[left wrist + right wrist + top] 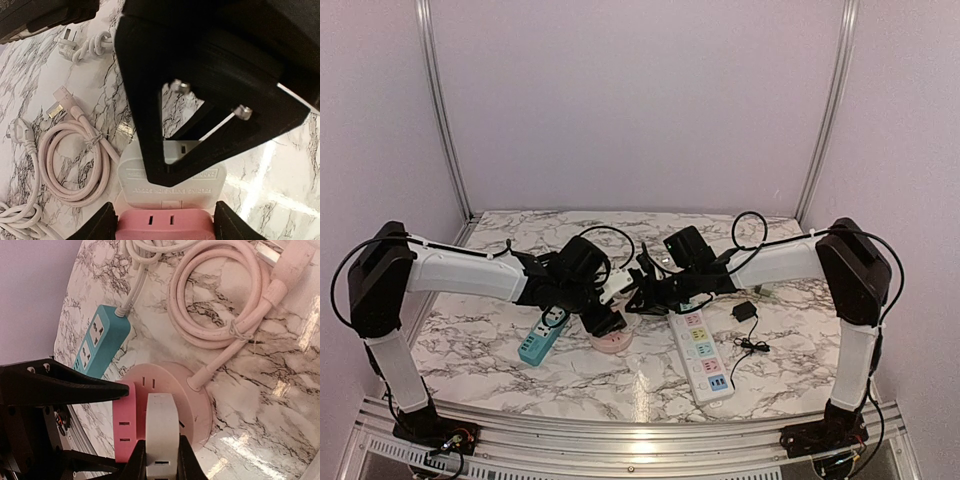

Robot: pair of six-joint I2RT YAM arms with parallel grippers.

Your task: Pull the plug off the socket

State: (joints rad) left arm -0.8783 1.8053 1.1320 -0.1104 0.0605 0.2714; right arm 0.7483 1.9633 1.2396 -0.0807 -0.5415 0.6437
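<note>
The white plug [161, 427] sits pushed into the pink socket [197, 400], which lies on the counter [270, 390] near a blue power strip [102, 342]. The right jaws are closed on the plug's two flat sides, and the left jaws clamp the socket's pink block. The plug looks hard, light and rather smooth, so a firm hold close to the socket seems best.

No text legible in any view.
- White plug [172, 196]: two lines of raised lettering moulded on face, small framed marks at either side. All upside down in left wrist view, characters too faint to make out.
- Pink socket [165, 222]: only slots resolvable.
- Teal power strip [102, 337] and white power strip [701, 352] with coloured panels, both on counter [800, 330]: any markings too small to tell.
</note>
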